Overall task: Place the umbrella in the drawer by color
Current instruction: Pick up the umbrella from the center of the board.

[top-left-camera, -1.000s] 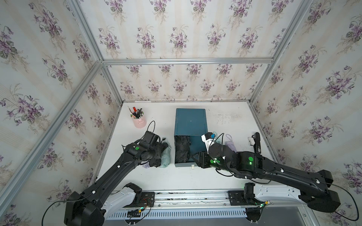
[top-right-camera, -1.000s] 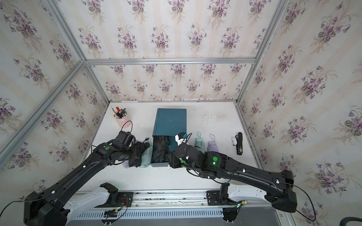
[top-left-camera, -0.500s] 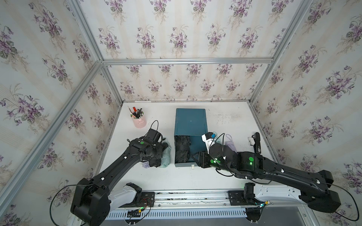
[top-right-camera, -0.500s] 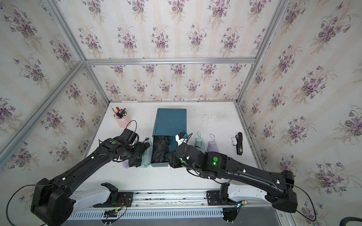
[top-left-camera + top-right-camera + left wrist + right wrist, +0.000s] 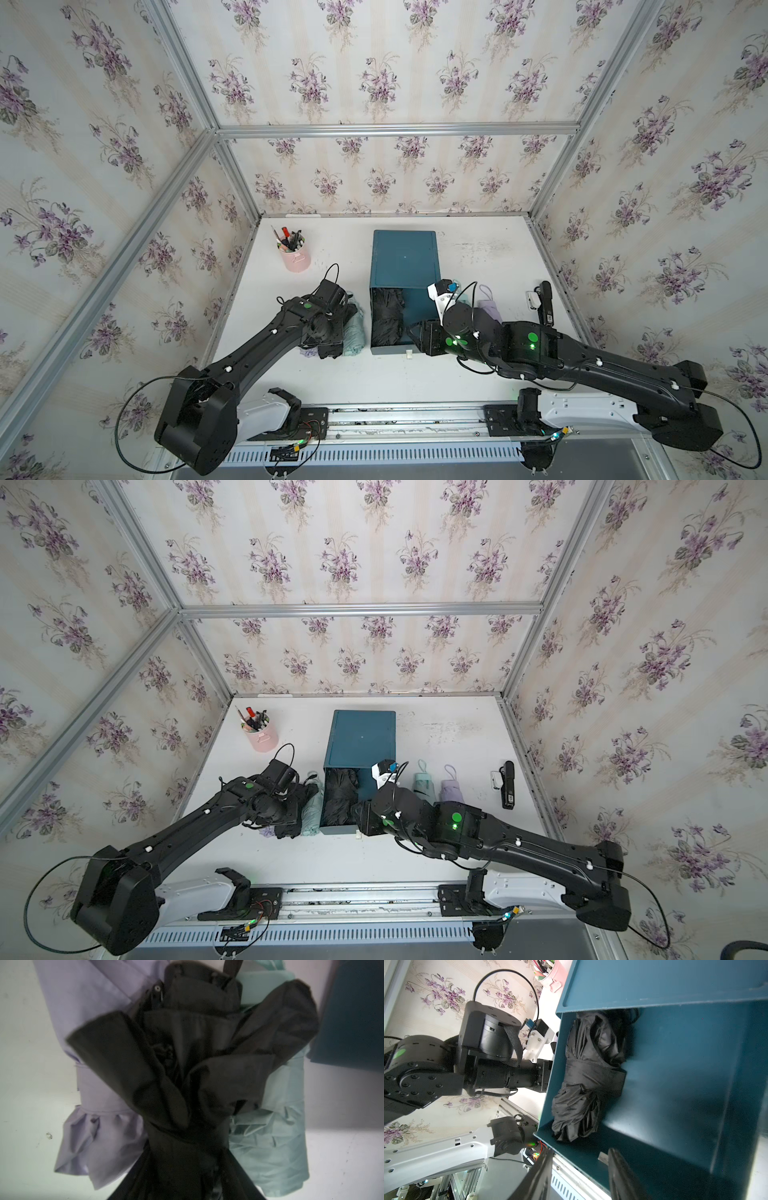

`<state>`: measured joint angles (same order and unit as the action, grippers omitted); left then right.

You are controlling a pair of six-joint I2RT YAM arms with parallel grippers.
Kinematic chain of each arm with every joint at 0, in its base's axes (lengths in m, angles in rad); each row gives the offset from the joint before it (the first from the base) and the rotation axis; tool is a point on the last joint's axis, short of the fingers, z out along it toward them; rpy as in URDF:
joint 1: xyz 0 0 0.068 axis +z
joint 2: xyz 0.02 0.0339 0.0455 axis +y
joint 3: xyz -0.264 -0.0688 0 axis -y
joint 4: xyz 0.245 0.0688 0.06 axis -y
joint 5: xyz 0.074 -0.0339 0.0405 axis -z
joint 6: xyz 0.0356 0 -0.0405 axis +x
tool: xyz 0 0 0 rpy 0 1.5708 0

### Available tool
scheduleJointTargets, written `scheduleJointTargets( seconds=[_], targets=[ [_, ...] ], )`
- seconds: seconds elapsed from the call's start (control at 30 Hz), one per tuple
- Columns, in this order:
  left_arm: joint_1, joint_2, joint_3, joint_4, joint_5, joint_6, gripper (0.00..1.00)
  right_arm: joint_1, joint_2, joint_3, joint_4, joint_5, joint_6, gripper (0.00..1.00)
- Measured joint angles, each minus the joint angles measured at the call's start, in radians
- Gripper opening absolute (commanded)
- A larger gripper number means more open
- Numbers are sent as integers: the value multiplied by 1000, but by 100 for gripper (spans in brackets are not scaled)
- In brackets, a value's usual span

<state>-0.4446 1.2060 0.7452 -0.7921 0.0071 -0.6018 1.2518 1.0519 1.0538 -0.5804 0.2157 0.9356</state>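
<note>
2 arms extend forward from base. Left arm (image 5: 257, 345) stretches diagonally, wrist bent down, left gripper (image 5: 330, 338) aimed downward, jaws hidden, state unclear. Right arm (image 5: 582, 365) lies low, right gripper (image 5: 580, 1150) points toward left arm, jaws apart.

Teal-blue drawer (image 5: 405, 257), black umbrella (image 5: 386, 318), mint umbrella (image 5: 423, 788), lilac umbrella (image 5: 452, 789), pink pen cup (image 5: 296, 259), cream wallpaper (image 5: 374, 83) with purple flowers.
</note>
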Motion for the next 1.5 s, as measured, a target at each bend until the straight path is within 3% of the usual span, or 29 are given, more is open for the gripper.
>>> scheduleJointTargets(
  seconds=[0.17,0.3,0.37,0.43,0.5,0.53,0.77,0.97,1.07,1.27,1.5],
  targets=[
    [0,-78,-15,-1,13,-19,30,0,-10,-11,0,0,0,46],
    [1,-122,-17,1,23,-34,13,0,-13,-12,2,0,0,44],
    [1,-132,-16,1,26,-38,9,0,-13,-17,3,0,1,43],
    [1,-142,-17,1,27,-43,15,1,-14,-19,3,-1,1,43],
    [1,-145,-16,1,31,-45,36,4,-19,-21,4,-1,1,43],
    [1,-143,-14,-2,32,-47,40,4,-23,-23,6,-1,2,43],
    [1,-153,-31,-15,30,-60,51,4,-39,-37,8,0,6,44],
    [-8,-155,-99,-13,54,-77,51,4,-35,-43,13,-1,7,44],
    [-13,-153,-118,1,67,-87,45,4,-30,-44,17,-2,7,44],
    [-14,-174,-131,17,76,-105,19,4,-24,-44,26,-8,7,44],
    [-14,-224,-102,2,78,-112,0,4,-29,-42,37,-15,6,44]
  ],
)
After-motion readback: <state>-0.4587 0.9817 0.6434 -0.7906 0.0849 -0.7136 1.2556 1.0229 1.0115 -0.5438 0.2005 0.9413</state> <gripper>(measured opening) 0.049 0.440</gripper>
